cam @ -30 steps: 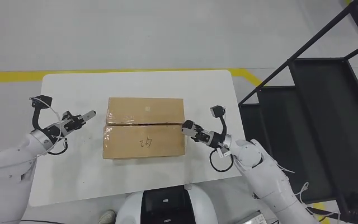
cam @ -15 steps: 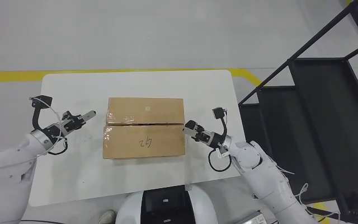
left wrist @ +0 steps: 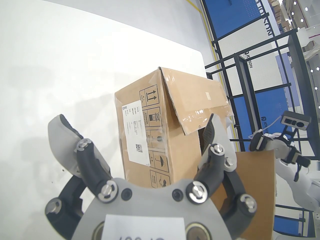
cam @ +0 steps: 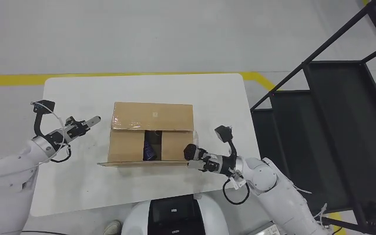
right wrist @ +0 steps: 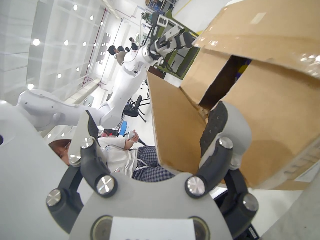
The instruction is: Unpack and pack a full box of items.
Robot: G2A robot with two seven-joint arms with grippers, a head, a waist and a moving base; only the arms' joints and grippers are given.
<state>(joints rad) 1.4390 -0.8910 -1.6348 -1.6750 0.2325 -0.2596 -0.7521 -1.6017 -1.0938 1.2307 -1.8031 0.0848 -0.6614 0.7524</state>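
Right end effector sits at the 5 o'clock corner of the cardboard box. Its fingers are spread, and the edge of the near outer flap lies between them, not pinched. A second ago it was at the 3 o'clock end of the taped seam and both outer flaps met flat. Now the near flap has swung out toward 6 o'clock and the end effector has dropped back with it. The left end effector has not moved. It hangs open at 9 o'clock, well apart from the box.

The box stands in the middle of the white desk. I judge unpacking to be barely started: 1 of 4 flaps is open, and nothing has come out.

Counted:
- 1 box.
- 2 end effectors.
- 2 outer flaps: the far outer flap is closed at 12 o'clock and the near one is folded out.
- 2 inner flaps, both lying down: the left inner flap and the right inner flap.
- 1 dark blue item, showing through the gap between the inner flaps. How many more lie beneath cannot be told.
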